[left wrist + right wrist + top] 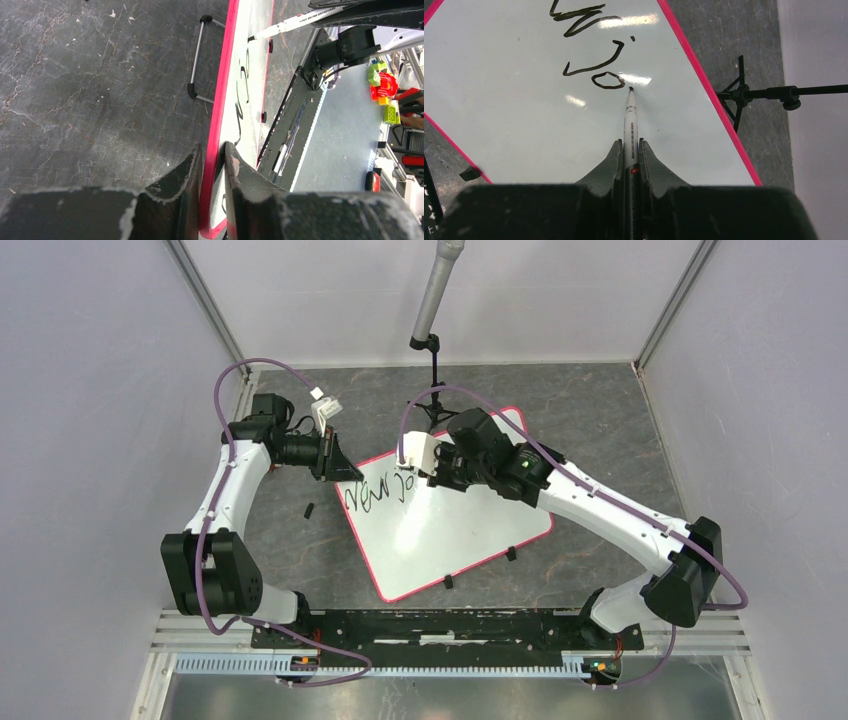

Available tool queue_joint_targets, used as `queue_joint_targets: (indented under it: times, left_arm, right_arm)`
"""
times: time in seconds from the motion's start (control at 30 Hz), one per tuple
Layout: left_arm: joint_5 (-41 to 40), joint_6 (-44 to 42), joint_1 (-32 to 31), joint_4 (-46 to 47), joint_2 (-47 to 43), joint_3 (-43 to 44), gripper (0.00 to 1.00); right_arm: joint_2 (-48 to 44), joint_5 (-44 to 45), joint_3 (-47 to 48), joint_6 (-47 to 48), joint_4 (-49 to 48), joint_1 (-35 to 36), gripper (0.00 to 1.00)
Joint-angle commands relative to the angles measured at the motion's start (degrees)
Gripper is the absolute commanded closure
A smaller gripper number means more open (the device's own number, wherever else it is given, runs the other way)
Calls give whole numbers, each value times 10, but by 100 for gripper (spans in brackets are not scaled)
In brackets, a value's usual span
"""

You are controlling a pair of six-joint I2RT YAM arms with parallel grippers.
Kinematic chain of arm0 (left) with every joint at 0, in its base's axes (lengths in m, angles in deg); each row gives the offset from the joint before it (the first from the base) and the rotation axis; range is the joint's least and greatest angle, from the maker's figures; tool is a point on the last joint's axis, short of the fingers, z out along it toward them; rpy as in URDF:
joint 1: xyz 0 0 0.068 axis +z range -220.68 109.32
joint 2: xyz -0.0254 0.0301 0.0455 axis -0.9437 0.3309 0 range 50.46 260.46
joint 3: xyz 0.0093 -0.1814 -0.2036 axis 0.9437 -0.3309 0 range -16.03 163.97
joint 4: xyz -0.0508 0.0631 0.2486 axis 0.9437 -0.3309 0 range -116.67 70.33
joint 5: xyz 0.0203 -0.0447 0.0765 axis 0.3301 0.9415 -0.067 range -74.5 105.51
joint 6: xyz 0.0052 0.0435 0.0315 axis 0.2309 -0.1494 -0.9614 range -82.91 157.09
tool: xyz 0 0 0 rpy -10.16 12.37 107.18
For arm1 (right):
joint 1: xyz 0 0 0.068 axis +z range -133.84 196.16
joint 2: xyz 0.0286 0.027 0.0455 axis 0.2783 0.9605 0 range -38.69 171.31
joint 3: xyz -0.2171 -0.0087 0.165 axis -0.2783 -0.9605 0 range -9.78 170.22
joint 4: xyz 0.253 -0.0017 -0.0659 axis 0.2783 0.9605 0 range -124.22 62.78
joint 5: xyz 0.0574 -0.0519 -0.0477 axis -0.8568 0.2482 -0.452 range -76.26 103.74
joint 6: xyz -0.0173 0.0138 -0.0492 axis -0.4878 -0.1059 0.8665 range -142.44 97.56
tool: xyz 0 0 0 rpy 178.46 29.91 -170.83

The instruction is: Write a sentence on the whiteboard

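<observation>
The whiteboard (pixel 455 535) lies on the table between both arms. Its pink rim is pinched at the left corner by the closed jaws of the left gripper (pixel 212 150). A marker (pixel 631 120) is clamped in the right gripper (pixel 630 146). Its long axis is pointed straight ahead of the jaws, and its tip is placed just beside the last "o" of the sentence (pixel 591 55). Bare board is left beyond the tip, toward the rim. The next stroke is therefore judged to belong to the right arm, and to be led away from that letter.
</observation>
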Motion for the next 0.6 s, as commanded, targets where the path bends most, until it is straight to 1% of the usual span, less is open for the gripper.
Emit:
queue_joint_targets:
  times: [0.0,0.23,0.47,0.57]
  left_arm:
    - [-31,-3,-17,-2,-4,-12,98]
    - [-32,-2,-17,-2,-5,-12,98]
    - [-32,-3,-17,-2,-4,-11,98]
    - [-31,-3,-17,-2,-2,-11,97]
  right_arm:
    - [5,24,8,-6,-26,0,100]
    - [3,31,8,-11,-22,-6,100]
    - [-19,30,-44,-13,-23,-5,100]
    - [-26,24,-50,-13,-19,-6,100]
